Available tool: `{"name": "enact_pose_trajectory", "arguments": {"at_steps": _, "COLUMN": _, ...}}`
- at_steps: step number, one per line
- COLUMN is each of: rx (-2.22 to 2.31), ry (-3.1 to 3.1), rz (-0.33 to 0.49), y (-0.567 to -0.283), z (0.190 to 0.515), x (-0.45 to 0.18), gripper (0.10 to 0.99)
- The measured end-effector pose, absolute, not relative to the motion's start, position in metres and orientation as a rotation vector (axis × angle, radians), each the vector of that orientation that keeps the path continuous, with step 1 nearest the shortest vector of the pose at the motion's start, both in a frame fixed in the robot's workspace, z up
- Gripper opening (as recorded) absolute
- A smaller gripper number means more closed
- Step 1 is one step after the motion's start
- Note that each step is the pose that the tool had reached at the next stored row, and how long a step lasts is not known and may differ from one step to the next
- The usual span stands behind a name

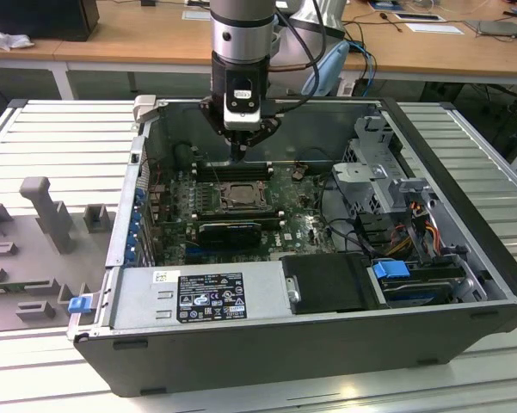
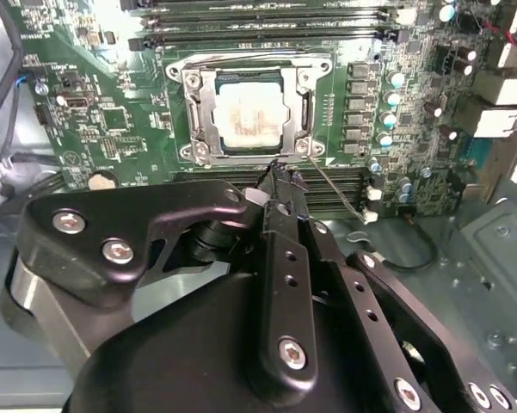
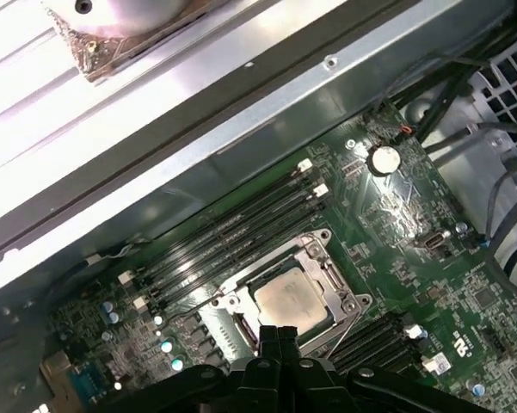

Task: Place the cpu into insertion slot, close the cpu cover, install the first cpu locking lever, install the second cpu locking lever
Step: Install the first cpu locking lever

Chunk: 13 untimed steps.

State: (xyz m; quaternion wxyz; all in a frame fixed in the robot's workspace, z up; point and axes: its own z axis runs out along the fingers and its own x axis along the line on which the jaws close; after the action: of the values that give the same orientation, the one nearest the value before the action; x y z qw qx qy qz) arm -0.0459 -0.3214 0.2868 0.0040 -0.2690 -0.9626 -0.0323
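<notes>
The cpu (image 2: pixel 249 118) lies flat in the insertion slot (image 1: pixel 241 196) on the green motherboard, its pale metal top showing. The silvery cpu cover (image 2: pixel 200 112) lies down around it, framing the chip through its cut-out. In the first wrist view the cpu (image 3: pixel 288 297) and cpu cover (image 3: pixel 337 288) look the same. My gripper (image 2: pixel 280 170) hangs just above the socket's edge, shut with nothing between its fingers. A thin wire lever (image 2: pixel 331 185) runs out from the socket corner beside the fingertips. In the exterior view the gripper (image 1: pixel 239 153) is above the socket's far side.
Long black memory slots (image 3: pixel 232 237) flank the socket. A black graphics card (image 1: pixel 232 231) sits just in front of it. The power supply (image 1: pixel 206 297), drive cage (image 1: pixel 370 172) and cables (image 1: pixel 413 232) crowd the case's near and right sides. Grey case walls (image 1: pixel 146 155) surround the board.
</notes>
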Motion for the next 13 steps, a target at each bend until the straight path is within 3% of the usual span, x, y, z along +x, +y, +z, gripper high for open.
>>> {"name": "enact_pose_trajectory", "arguments": {"at_steps": 13, "rx": -0.276, "ry": -3.110, "rz": -0.097, "y": -0.3214, "z": 0.2859, "x": -0.0459, "gripper": 0.106}}
